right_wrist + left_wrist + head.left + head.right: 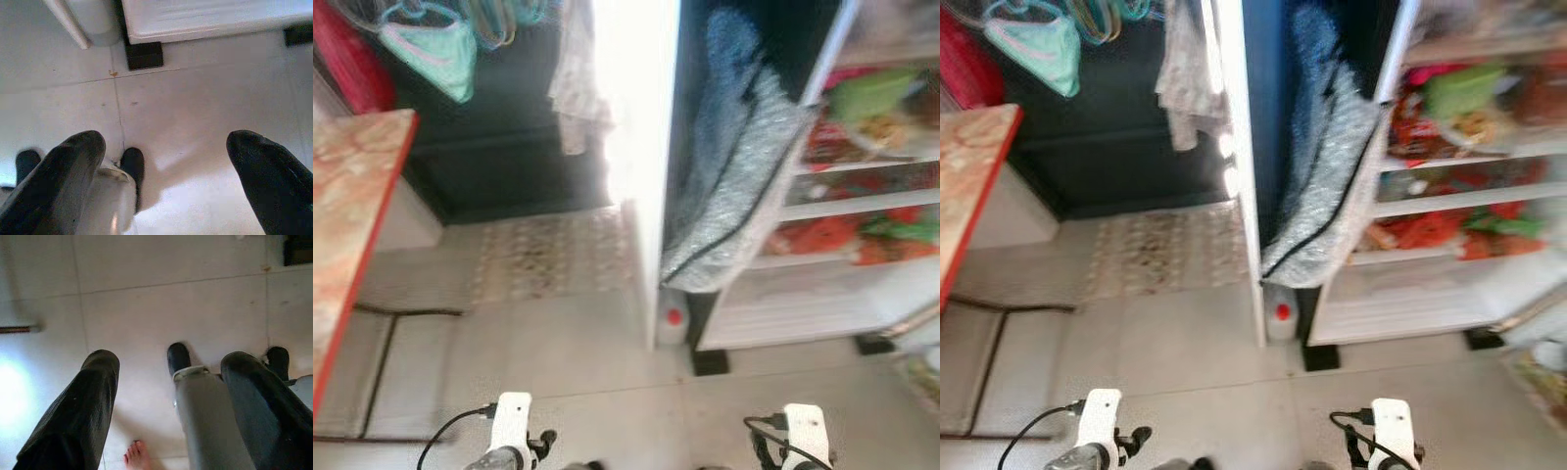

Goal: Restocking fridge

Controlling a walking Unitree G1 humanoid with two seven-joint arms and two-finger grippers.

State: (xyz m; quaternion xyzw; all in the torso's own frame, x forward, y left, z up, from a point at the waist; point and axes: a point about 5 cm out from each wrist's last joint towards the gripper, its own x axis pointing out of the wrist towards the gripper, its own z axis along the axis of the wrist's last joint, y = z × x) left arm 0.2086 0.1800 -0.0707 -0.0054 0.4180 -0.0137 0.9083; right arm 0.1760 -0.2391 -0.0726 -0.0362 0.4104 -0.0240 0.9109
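Risk is judged highest at the approach: the head views are blurred, a grey padded bag (734,186) hangs across the gap beside the open fridge (862,264) at right of frame, a small bottle (673,321) stands at its foot, and a person's bare toes (136,455) are seen near the robot's feet, so snagging or a stumble is possible. Left tool (166,396) and right tool (166,171) are held low over the floor (558,352), fingers spread wide, nothing gripped or touched.

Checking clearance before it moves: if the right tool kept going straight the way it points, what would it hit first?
Most likely the bare floor. The right tool hangs open, pointing down at the tiles short of the fridge base; depth is unclear.
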